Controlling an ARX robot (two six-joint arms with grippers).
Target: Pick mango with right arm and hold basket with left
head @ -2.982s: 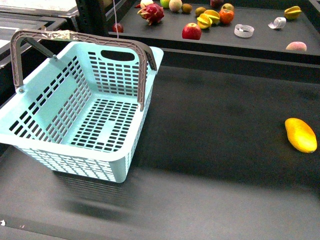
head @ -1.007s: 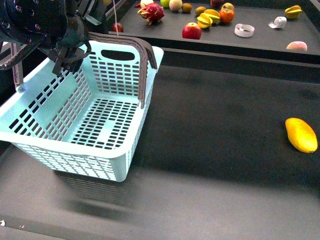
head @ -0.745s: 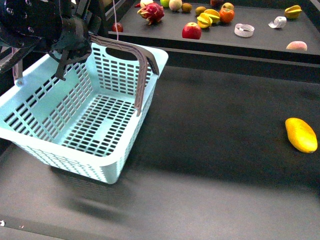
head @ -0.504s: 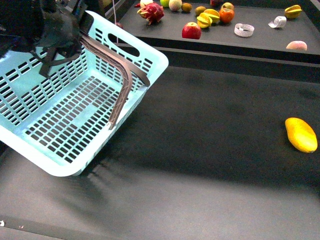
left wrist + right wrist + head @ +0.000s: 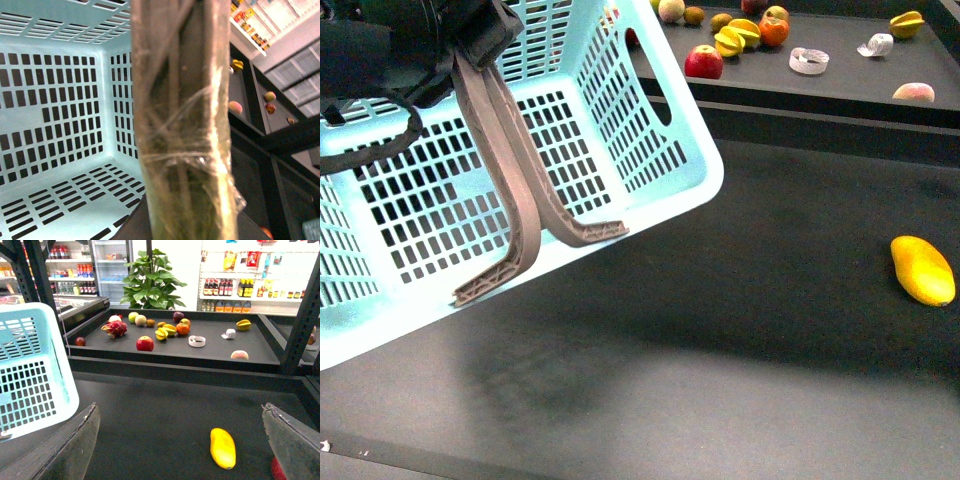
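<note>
left gripper (image 5: 480, 35) clamped and held high, right gripper (image 5: 179, 412) spread wide apart

The basket (image 5: 650, 150) is light turquoise, its walls and floor patterned with rows of rectangular slots, and its two handles (image 5: 592, 236) are grey-brown. The mango (image 5: 922, 270) is yellow-orange against the dull black table (image 5: 750, 330). On the dark shelf (image 5: 840, 85), an apple (image 5: 703, 63) is red and the star fruits (image 5: 735, 38) are yellow.

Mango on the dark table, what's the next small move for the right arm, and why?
Probably lower the right gripper forward over the mango. Its fingers are wide open and the fruit lies untouched ahead, nearer one finger, while the left gripper already holds the basket up by its handles.
</note>
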